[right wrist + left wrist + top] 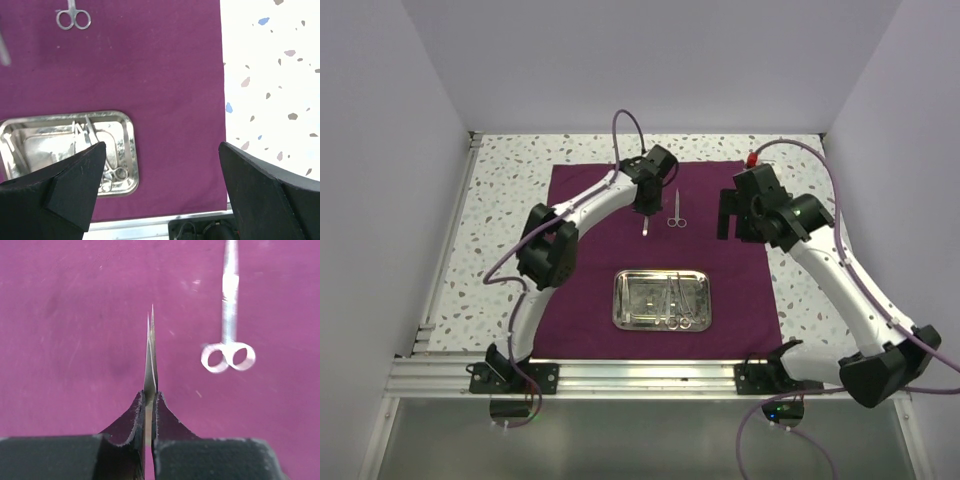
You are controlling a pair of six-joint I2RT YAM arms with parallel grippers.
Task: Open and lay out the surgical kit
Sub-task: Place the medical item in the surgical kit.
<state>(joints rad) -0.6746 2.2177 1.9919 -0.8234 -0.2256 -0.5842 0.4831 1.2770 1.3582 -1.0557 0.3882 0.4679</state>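
Over speckled table (500,200) and spread cloth wrap (590,290), reaching far with left gripper (149,405) clenched on tweezers (151,355), just beside scissors (228,325) lying flat. Hovering bent at right with right gripper (725,215) splayed wide, empty; mid-cloth, steel tray (623,300) holding several thin instruments (678,300).

Bright even overhead light, soft shadows; glare on steel tray (632,300); left wrist view soft, scissors (229,305) blurred toward top edge

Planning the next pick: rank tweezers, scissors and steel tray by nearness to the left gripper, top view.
1. tweezers, clamped in the left gripper.
2. scissors, on the cloth to its right.
3. steel tray, farthest, lower in the view.
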